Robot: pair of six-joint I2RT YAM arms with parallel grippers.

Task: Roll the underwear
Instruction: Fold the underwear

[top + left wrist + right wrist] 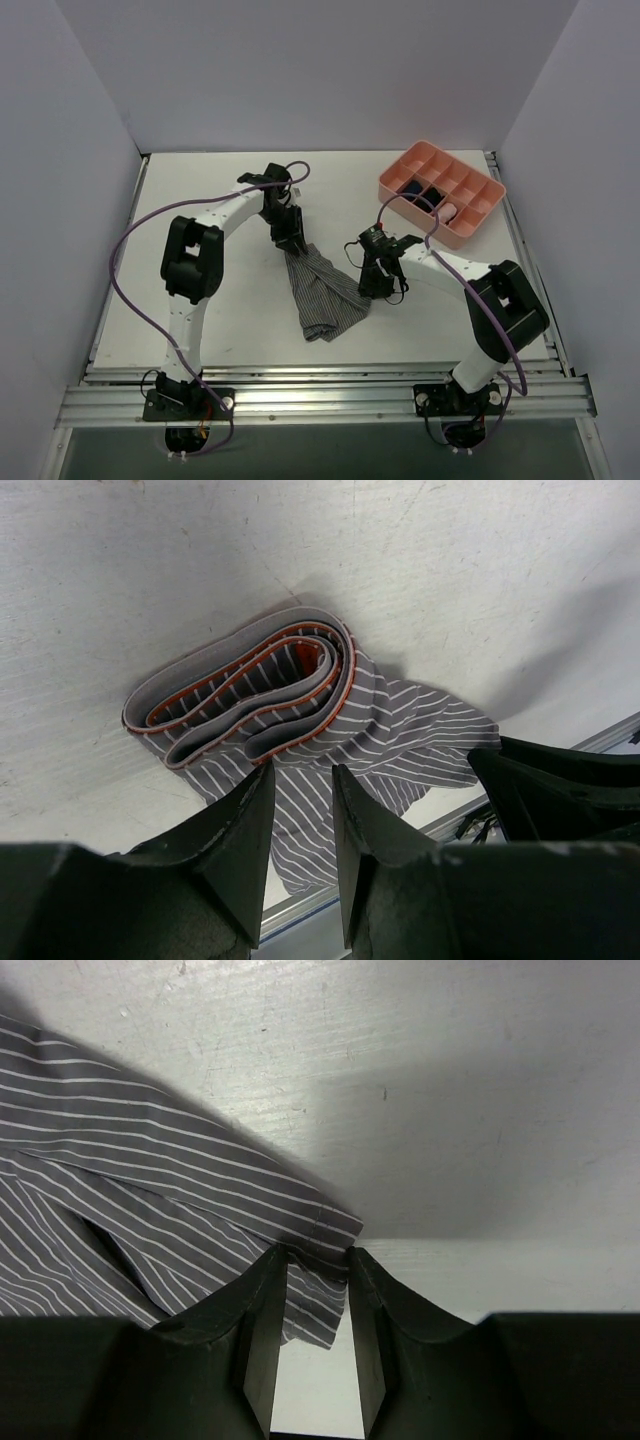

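- The underwear (322,290), grey cloth with fine white stripes, lies on the white desk (240,315) between the two arms, roughly mid-desk and a little toward the near edge.
- From the top camera it runs as a crumpled strip from the left claw (290,238) down to a wider bunched end nearer the arm bases.
- In the left wrist view, the waistband (245,695) is a lighter grey band edged in orange-red. It is folded over on itself in a loose coil and rests on the desk.
- The left claw is part open above the underwear. Its dark fingers (240,830) stand a little apart, with striped cloth visible through the gap between them.
- The right claw (374,285) is at the garment's right edge and is closing on the underwear. In its wrist view, a corner of the striped cloth lies between the still-open fingers (265,1330).
- The rest of the cloth spreads out to the left of that claw, lying flat with a few folds.
- A pink divided tray (465,236) sits at the far right of the desk, well apart from the garment.
- Its compartments hold dark bundles (412,188) and a pale pink one (450,212).
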